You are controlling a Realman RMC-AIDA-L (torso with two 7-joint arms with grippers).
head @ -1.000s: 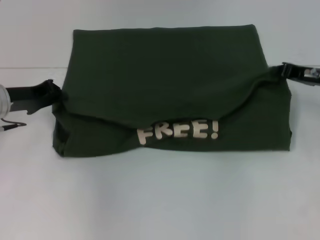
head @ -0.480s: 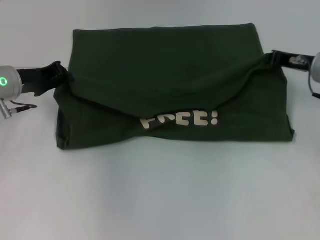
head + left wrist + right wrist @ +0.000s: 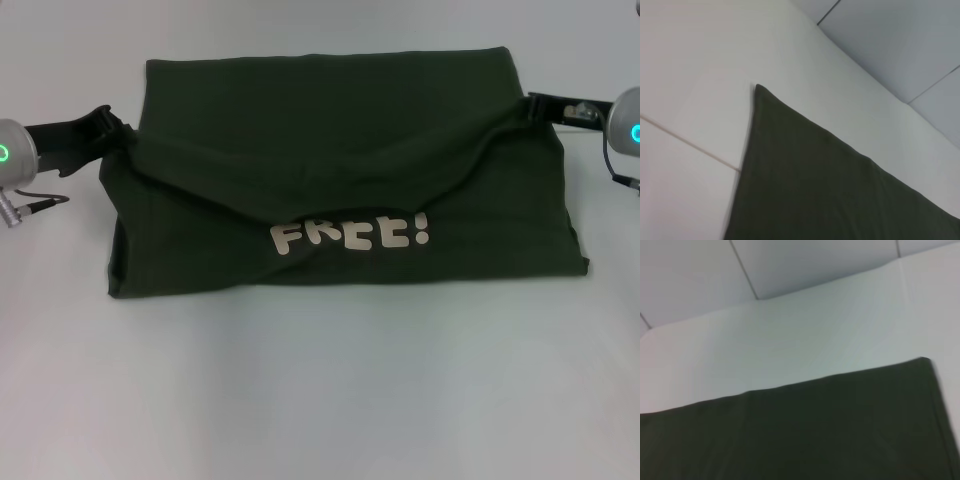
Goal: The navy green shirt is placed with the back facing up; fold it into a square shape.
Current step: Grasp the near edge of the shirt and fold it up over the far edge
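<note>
The navy green shirt (image 3: 330,130) lies partly folded on the table, its near edge lifted and sagging in the middle. Cream lettering "FREE!" (image 3: 350,236) shows under that sagging fold. My left gripper (image 3: 112,135) is shut on the fold's left corner, and my right gripper (image 3: 533,104) is shut on its right corner. The fabric pulls taut toward both. In the left wrist view the shirt (image 3: 830,190) fills the lower part with one far corner showing. The right wrist view shows the shirt (image 3: 815,430) and its far edge.
The white table (image 3: 320,400) stretches bare in front of the shirt. A cable (image 3: 40,205) hangs from the left wrist. A pale wall (image 3: 815,265) rises behind the table's far edge.
Both grippers have carried the lifted edge farther away from me, toward the shirt's far edge. The lettering dipped partly under the fold, then came mostly back into view.
</note>
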